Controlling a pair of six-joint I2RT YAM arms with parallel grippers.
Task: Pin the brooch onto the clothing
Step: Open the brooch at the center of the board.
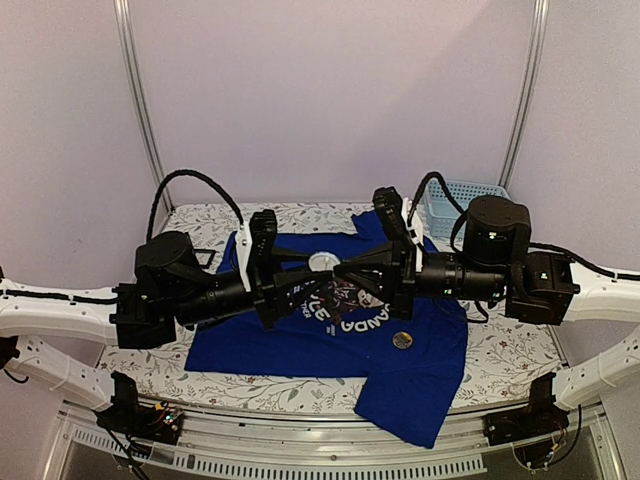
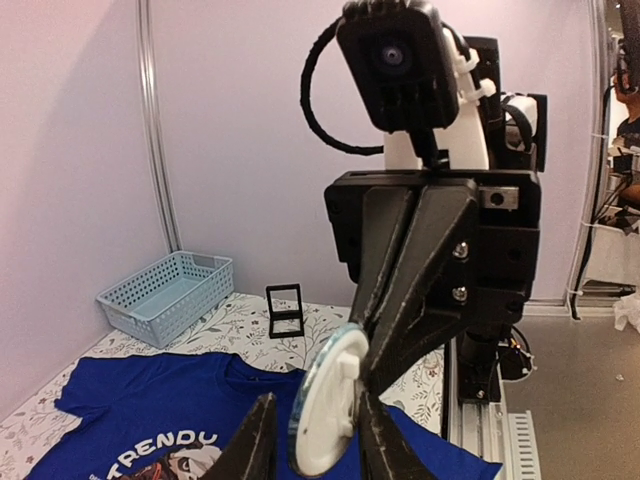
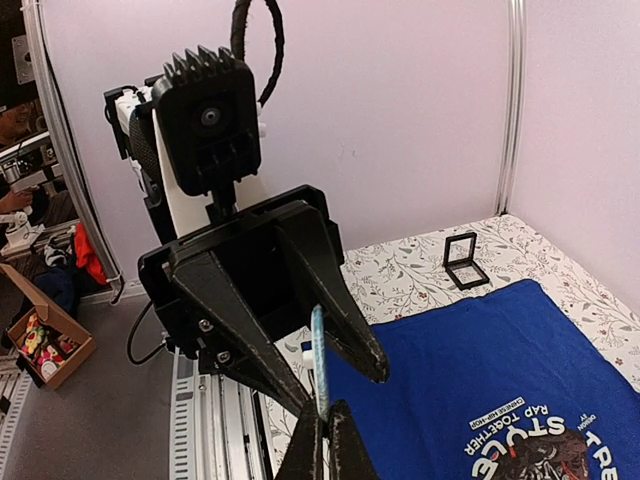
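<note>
The clothing is a royal-blue T-shirt spread flat on the table, its round chest print partly under the arms. Both grippers meet above it. The brooch is a round disc with a white back. My right gripper is shut on the brooch's lower rim and holds it edge-up. In the left wrist view the brooch stands between the fingers of my left gripper. The left finger stands apart from the disc; the other finger lies close against its back. The shirt lies below.
A light-blue basket stands at the table's back right corner. A small black frame stand sits on the floral cloth beyond the shirt's collar. A small round badge lies on the shirt's right side. A cardboard box is on the floor.
</note>
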